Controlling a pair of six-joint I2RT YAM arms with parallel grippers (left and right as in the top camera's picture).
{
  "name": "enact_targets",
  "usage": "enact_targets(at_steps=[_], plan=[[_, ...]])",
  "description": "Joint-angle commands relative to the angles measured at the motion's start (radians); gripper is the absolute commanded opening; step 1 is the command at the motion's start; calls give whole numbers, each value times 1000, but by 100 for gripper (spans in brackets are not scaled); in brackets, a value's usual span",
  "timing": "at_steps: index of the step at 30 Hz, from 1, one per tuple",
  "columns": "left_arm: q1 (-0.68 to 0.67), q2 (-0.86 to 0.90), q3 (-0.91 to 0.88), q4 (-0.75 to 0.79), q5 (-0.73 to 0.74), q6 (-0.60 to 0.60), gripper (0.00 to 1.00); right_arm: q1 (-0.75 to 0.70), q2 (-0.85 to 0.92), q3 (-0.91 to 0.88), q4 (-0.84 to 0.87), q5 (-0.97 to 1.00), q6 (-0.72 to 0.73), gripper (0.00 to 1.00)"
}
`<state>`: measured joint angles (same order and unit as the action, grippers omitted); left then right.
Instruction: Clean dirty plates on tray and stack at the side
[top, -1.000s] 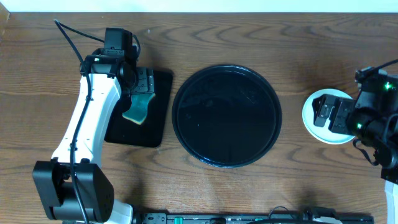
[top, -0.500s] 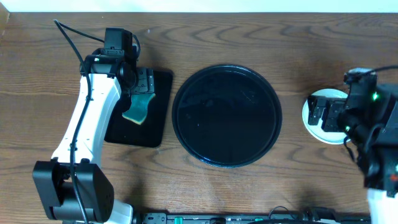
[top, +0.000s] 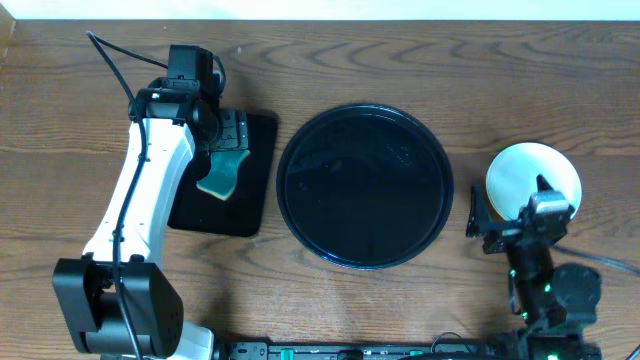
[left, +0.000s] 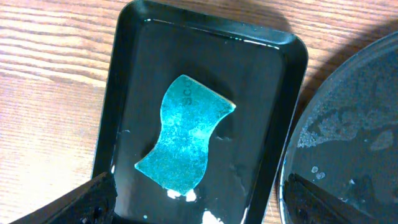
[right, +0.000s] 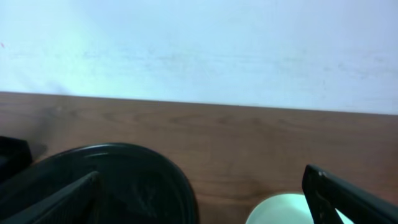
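Observation:
The round black tray (top: 364, 186) sits mid-table with no plates on it, its surface wet; it also shows in the left wrist view (left: 360, 143) and the right wrist view (right: 118, 180). A stack of plates (top: 533, 175) with a pale mint one on top stands at the right side of the table, seen also in the right wrist view (right: 280, 211). My right gripper (top: 520, 225) is open and empty, pulled back toward the front edge just below the stack. My left gripper (top: 222, 128) is open and empty above the teal sponge (left: 185, 133).
A small rectangular black tray (top: 226, 172) at the left holds the teal sponge (top: 222, 172) and some water and white foam specks (left: 180, 195). A white wall (right: 199, 50) stands behind the table.
My right arm has drawn back from over the plate stack toward the front edge, uncovering the top plate. The left arm has not moved.

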<state>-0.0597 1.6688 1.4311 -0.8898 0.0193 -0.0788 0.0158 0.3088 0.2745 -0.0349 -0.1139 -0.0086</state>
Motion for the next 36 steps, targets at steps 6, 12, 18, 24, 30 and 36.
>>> enact_targets(at_steps=[6, 12, 18, 24, 30, 36], plan=[[4, 3, 7, -2, -12, -9, 86, 45, -248, -269, 92, 42, 4, 99], [4, 3, 7, -2, -13, -9, 86, 50, -298, -269, 25, 45, 0, 99], [4, 3, 7, -2, -13, -9, 87, 50, -304, -269, -34, 31, 64, 99], [4, 3, 7, -2, -13, -9, 88, 50, -304, -269, -33, 31, 63, 99], [4, 3, 7, -2, -13, -9, 87, 50, -304, -269, -34, 31, 63, 99], [4, 3, 7, -2, -13, -9, 87, 50, -304, -269, -33, 31, 63, 99]])
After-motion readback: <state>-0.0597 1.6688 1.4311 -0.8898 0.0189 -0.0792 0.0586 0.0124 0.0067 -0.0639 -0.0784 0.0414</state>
